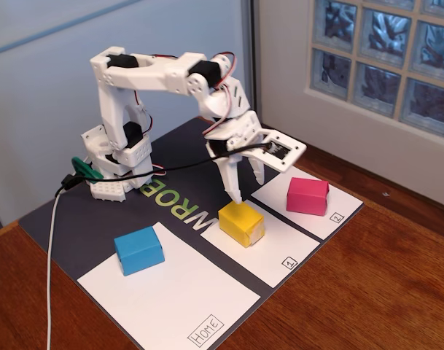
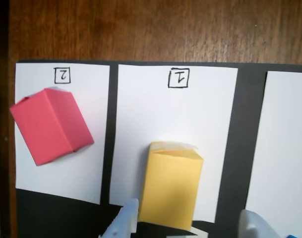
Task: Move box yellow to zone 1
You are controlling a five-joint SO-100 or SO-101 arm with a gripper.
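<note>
Box yellow [image 2: 170, 186] sits on zone 1 [image 2: 180, 114], near its back edge and sticking out a little onto the dark mat. The pincer [image 2: 190, 225] hangs half open above it, holding nothing. The job looks almost done; only backing away seems left.

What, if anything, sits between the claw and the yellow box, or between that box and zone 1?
Nothing visible. The open claw is above the yellow box, with no object between them. The box already lies mostly on the zone 1 panel; the pink box sits aside on panel 2.
</note>
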